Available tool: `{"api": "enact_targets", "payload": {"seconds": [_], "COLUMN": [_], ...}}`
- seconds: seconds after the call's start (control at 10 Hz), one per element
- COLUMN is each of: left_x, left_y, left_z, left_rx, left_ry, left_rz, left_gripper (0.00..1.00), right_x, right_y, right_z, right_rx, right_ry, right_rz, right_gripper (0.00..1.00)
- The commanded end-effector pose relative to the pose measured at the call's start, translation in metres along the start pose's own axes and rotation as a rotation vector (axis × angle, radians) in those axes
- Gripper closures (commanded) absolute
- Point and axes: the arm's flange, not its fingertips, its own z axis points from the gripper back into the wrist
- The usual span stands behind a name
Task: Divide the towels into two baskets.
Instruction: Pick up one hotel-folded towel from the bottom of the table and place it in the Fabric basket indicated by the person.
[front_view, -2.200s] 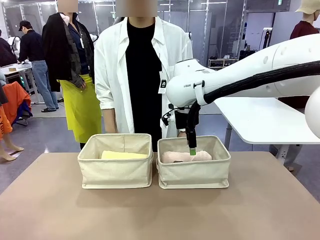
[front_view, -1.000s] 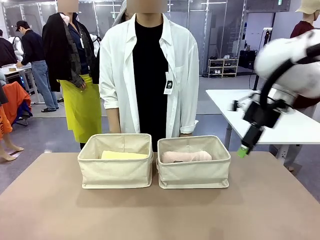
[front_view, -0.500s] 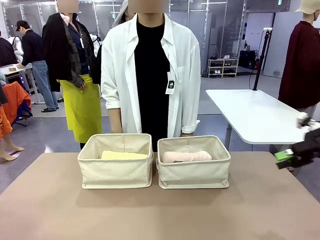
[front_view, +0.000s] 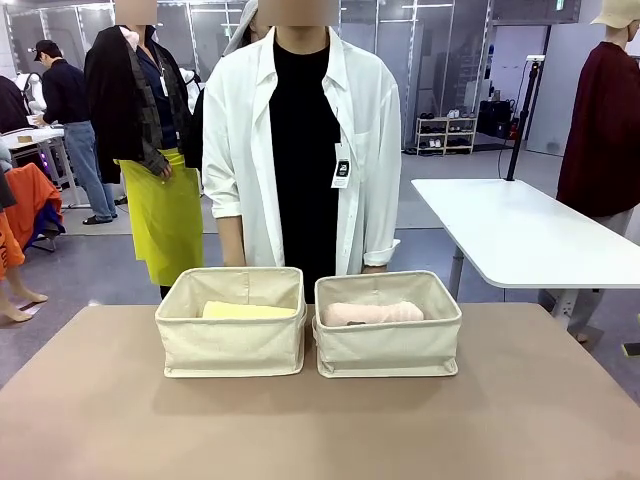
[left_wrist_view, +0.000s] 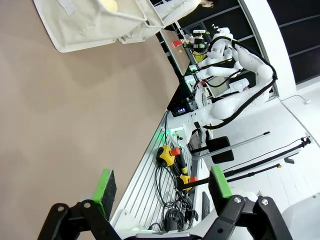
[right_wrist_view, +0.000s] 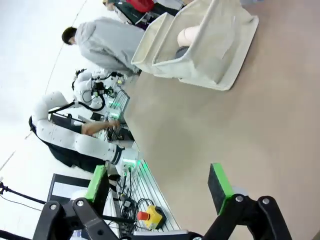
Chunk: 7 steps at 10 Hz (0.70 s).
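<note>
The table (front_view: 320, 420) is a broad tan surface carrying two beige canvas baskets set side by side near its far edge, almost touching, with a person in a white overshirt (front_view: 300, 140) standing just behind them. The left basket (front_view: 232, 345) holds a pale yellow towel (front_view: 247, 311) lying flat along its length; the right basket (front_view: 388, 348) holds a pale pink towel (front_view: 372, 313) lying the same way, and the right wrist view shows something dark tucked beside the pink roll, too small a patch to identify. No towel lies on the open tabletop, so by judgement the division is complete or close to it; any further rolls sit below the basket walls and cannot be confirmed. The towels are judged light, soft and compressible, with a napped surface that resists slipping; the recommended hold is across the middle of the roll, jaws spanning its width, because a grip near one end would let the free length sag or unroll. The basket walls are soft and would yield if struck. The left gripper (left_wrist_view: 162, 182) is released, its green pads spread wide and empty above bare table. The right gripper (right_wrist_view: 159, 182) is likewise spread and holds nothing, well apart from the baskets.
</note>
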Motion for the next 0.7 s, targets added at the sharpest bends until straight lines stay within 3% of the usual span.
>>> {"api": "enact_targets", "payload": {"seconds": [0.0, 0.1, 0.6], "left_x": [-0.004, -0.004, -0.004], "left_y": [-0.004, -0.004, -0.004], "left_z": [0.0, 0.0, 0.0], "left_rx": [-0.001, -0.001, -0.001], "left_ry": [-0.004, -0.004, -0.004], "left_rz": [-0.004, -0.004, -0.004], "left_gripper": [0.05, 0.05, 0.05], "right_x": [0.024, 0.0, 0.0], "right_y": [-0.01, 0.0, 0.0], "right_z": [-0.005, 0.0, 0.0], "right_rx": [0.011, 0.0, 0.0], "right_ry": [0.15, 0.0, 0.0], "right_rz": [0.03, 0.0, 0.0], "right_gripper": [0.0, 0.0, 0.0]}}
